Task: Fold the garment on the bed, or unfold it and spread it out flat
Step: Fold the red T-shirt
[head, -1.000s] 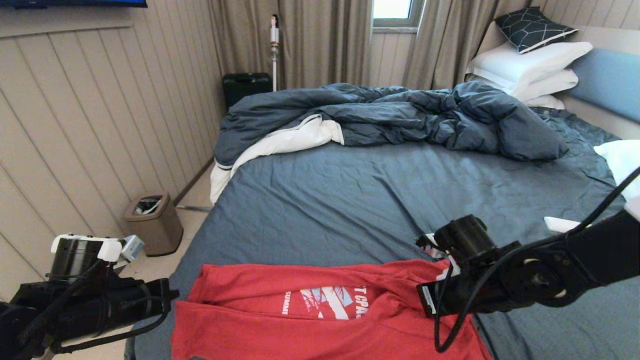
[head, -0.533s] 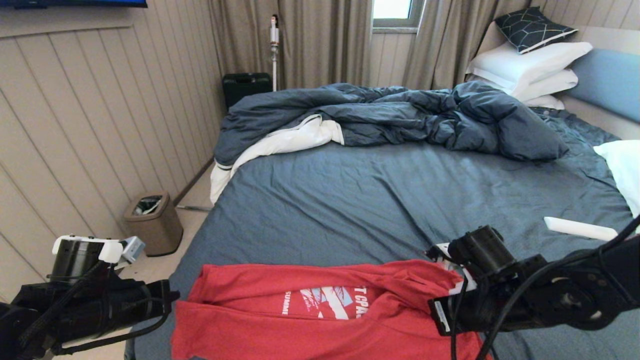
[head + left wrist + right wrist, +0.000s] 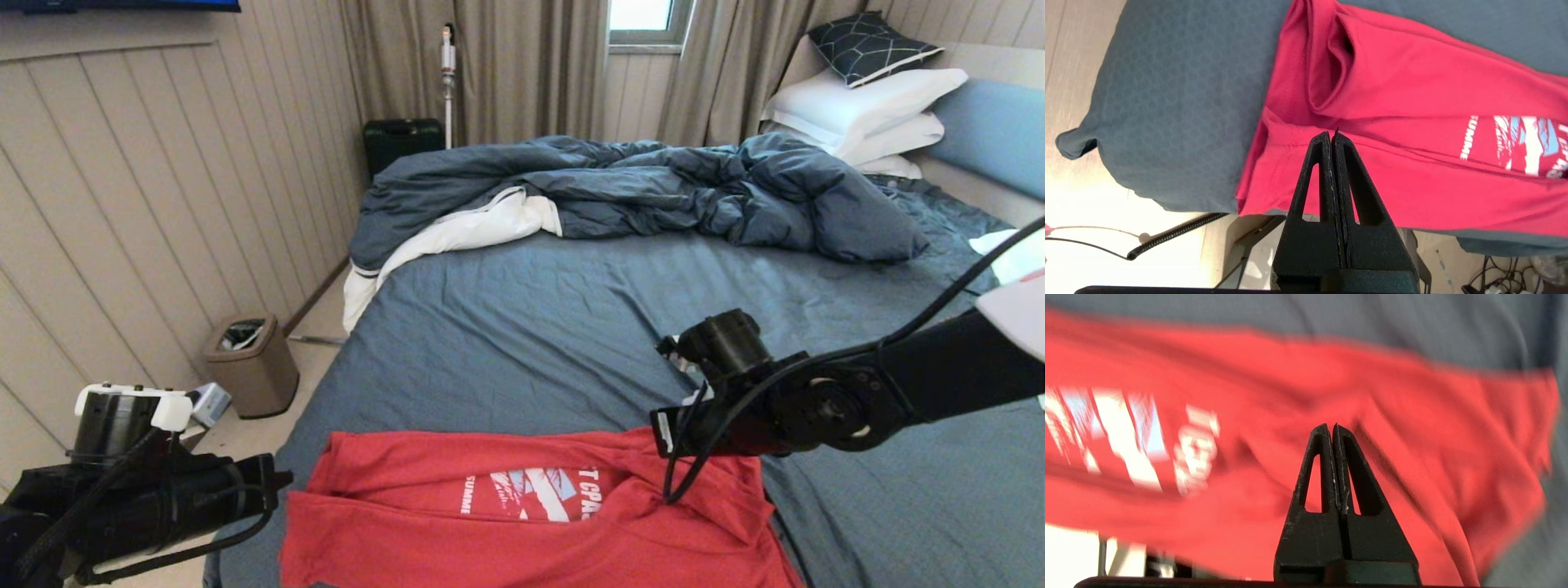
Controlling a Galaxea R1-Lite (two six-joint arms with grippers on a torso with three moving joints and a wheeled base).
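The garment (image 3: 522, 531), a red T-shirt, lies at the near edge of the bed (image 3: 571, 327), its top and bottom folded in so only part of the white and light-blue print shows. In the left wrist view my left gripper (image 3: 1332, 134) is shut and empty, over the garment's (image 3: 1412, 163) left end beside the bed's corner. My right arm (image 3: 816, 404) reaches in from the right above the shirt's right part. My right gripper (image 3: 1332, 426) is shut with nothing in it, just above the red cloth (image 3: 1290, 396).
A rumpled dark blue duvet (image 3: 653, 188) fills the far side of the bed, with white pillows (image 3: 865, 106) stacked at the headboard and another pillow (image 3: 1016, 253) at the right. On the floor to the left stand a brown bin (image 3: 253, 363) and a black case (image 3: 400, 139).
My right arm dipped back to the right, then swung forward and left over the shirt's right part. The shirt's bunched right corner now lies flatter. The left arm has hardly moved.
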